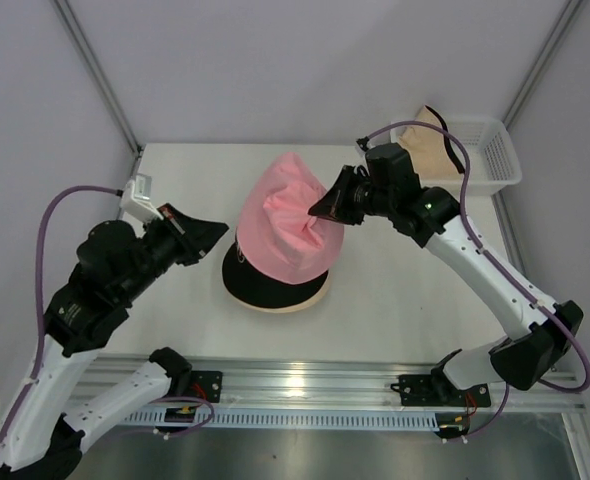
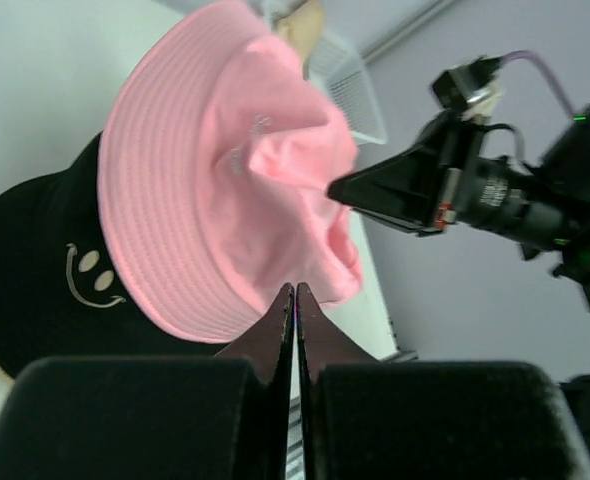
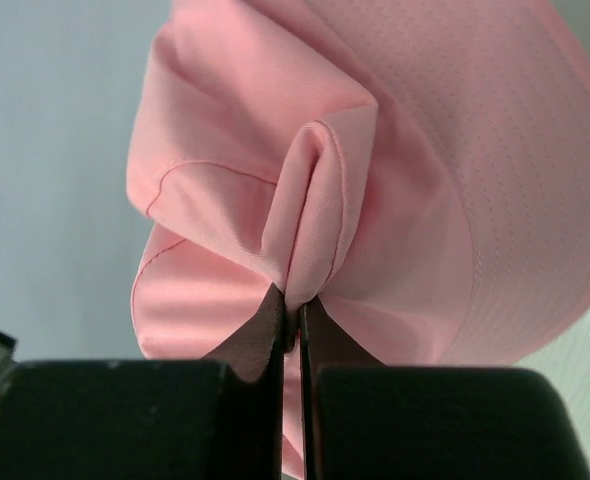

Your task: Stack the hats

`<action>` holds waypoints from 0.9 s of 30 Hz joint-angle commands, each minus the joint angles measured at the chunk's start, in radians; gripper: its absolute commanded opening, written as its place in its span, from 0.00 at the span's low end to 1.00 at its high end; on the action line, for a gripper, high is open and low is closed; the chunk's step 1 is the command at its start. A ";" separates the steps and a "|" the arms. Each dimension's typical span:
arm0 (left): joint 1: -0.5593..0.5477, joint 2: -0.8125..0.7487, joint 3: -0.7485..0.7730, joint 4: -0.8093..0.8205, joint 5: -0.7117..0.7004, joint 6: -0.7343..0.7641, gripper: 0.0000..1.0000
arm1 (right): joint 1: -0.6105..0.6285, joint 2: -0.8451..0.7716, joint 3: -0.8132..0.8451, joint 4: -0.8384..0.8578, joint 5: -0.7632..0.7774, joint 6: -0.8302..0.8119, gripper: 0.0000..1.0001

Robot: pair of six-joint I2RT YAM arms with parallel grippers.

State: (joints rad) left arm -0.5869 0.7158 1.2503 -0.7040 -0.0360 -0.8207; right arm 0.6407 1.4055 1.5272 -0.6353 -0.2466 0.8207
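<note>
My right gripper [image 1: 317, 211] is shut on a fold of the pink hat [image 1: 285, 225] and holds it tilted over the stack; the pinched fold shows in the right wrist view [image 3: 310, 220]. Under it lie the black hat [image 1: 240, 280] with its cream smiley [image 2: 93, 275] and a pale peach hat [image 1: 310, 298], only its brim edge showing. My left gripper [image 1: 221, 229] is shut and empty, just left of the pink hat [image 2: 215, 170]. A cream-beige hat [image 1: 430, 145] lies in the basket.
A white lattice basket [image 1: 495, 150] stands at the back right corner of the white table [image 1: 395, 280]. The table's near edge is a metal rail [image 1: 305, 385] with the arm bases.
</note>
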 commanded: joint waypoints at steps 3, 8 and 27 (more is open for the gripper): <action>0.001 0.071 -0.069 0.020 -0.128 0.055 0.01 | 0.007 0.065 0.017 0.060 -0.011 -0.025 0.00; 0.126 0.125 -0.089 0.049 -0.072 0.127 0.04 | 0.007 0.116 0.005 0.098 -0.088 -0.020 0.00; 0.470 0.223 -0.394 0.419 0.485 0.003 0.74 | 0.019 0.158 0.067 0.149 -0.232 -0.089 0.04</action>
State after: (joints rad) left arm -0.1261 0.9199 0.8928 -0.4126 0.3122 -0.7456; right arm 0.6514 1.5539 1.5429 -0.5240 -0.4385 0.7559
